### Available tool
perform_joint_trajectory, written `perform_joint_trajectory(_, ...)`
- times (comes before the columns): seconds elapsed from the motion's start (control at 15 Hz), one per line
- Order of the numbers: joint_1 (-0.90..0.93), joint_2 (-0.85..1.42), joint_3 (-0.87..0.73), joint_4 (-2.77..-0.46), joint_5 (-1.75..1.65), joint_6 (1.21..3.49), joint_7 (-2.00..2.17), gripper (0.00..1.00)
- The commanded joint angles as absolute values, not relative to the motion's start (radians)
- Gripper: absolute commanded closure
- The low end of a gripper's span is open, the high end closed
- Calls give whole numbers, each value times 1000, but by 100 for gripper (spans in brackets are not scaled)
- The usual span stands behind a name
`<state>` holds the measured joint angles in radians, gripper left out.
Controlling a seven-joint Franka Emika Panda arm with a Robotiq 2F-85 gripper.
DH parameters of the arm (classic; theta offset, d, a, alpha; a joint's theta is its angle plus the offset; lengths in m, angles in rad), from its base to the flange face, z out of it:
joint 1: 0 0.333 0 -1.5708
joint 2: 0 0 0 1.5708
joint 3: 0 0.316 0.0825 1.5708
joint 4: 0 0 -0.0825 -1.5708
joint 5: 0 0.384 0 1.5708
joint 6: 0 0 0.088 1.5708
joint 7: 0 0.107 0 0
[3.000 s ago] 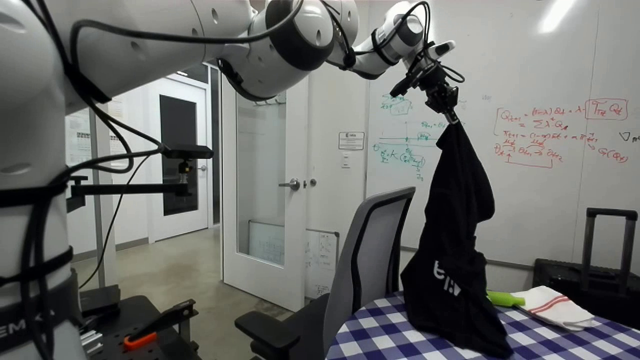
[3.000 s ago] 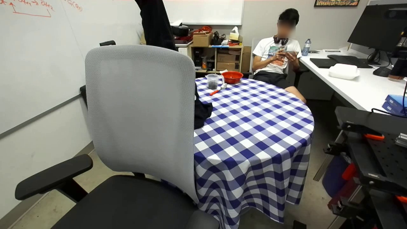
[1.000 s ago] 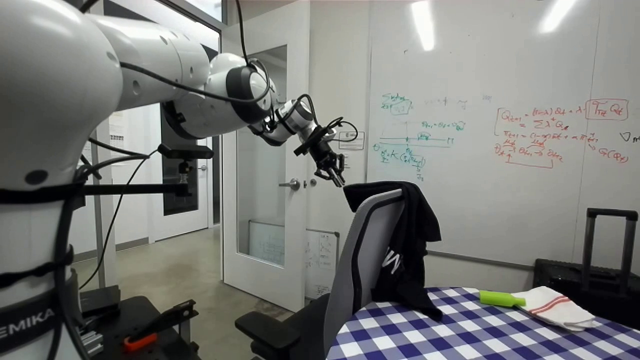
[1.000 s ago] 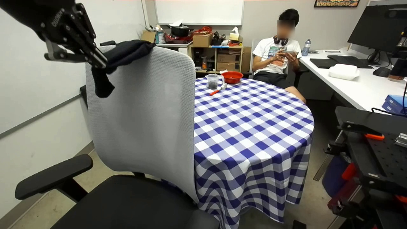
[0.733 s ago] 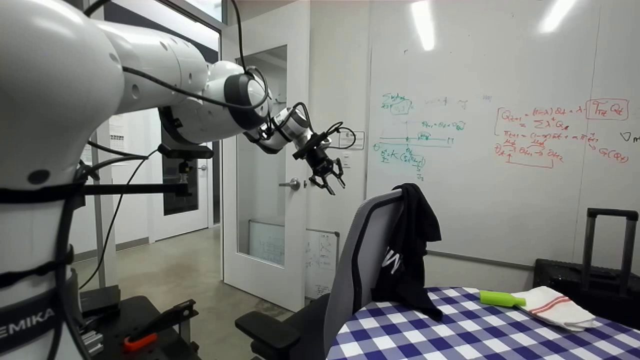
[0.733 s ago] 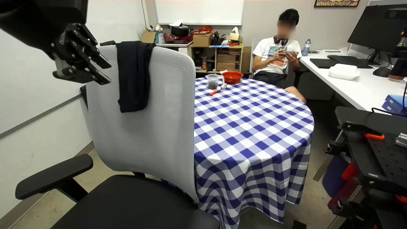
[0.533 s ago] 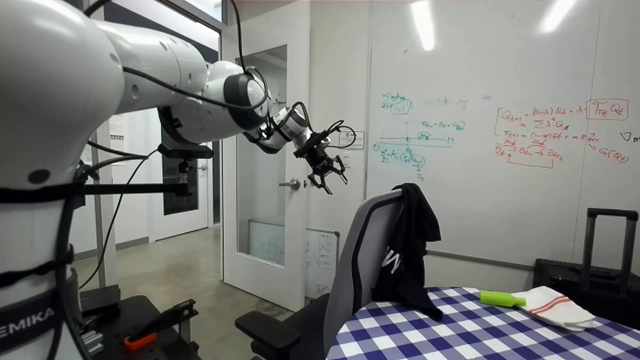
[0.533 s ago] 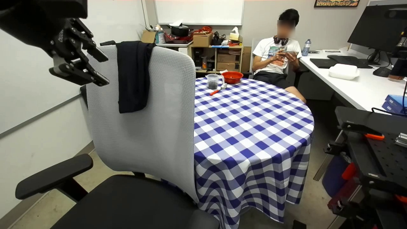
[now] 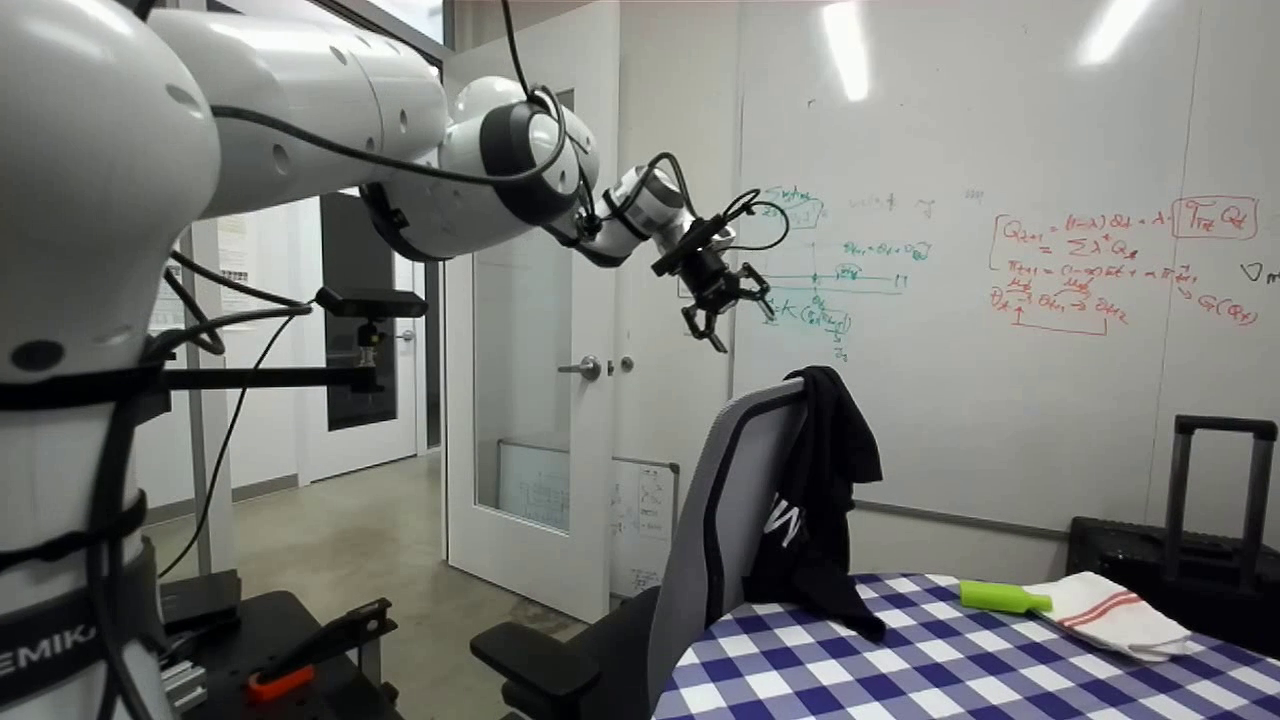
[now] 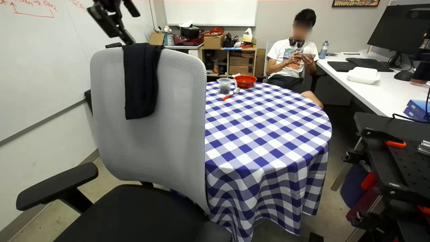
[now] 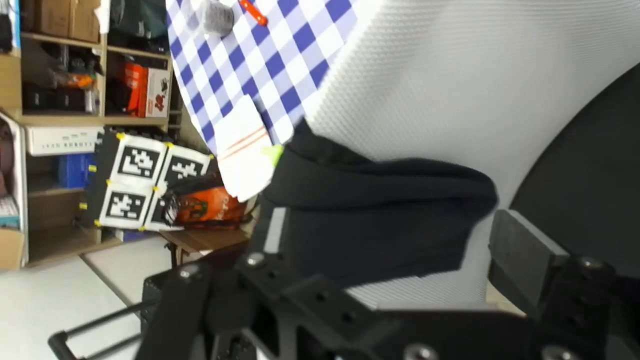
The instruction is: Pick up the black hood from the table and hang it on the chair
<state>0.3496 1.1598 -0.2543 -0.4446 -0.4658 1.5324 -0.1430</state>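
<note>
Black hood (image 10: 141, 82) drapes the chair (image 10: 151, 144), partly hidden behind it.

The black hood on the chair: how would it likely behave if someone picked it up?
The black hood would probably hang limp, since it drapes in folds over the chair's backrest. It may slip off when tugged, as nothing visible fastens it. Its lower end, apparently on the table, might drag.

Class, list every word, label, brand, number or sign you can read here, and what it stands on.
"EMIK": robot's base band, cut off by the frame edge.
"Qt+1 =": red handwriting, whiteboard; its rest unclear.
White print, black hood: partly hidden, word unclear.
Too small or blurred: green handwriting, white box, orange item.
</note>
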Motion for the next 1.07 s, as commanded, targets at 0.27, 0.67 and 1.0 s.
perform_joint_trajectory(0.27,60,1073,-226,-466,-339,1451,-83,0)
perform_joint_trajectory(0.67,-127,1049,-232,-458,-267,1457,52,0)
perform_joint_trajectory(1.0,-177,1055,-240,-465,-273,1465,86,0)
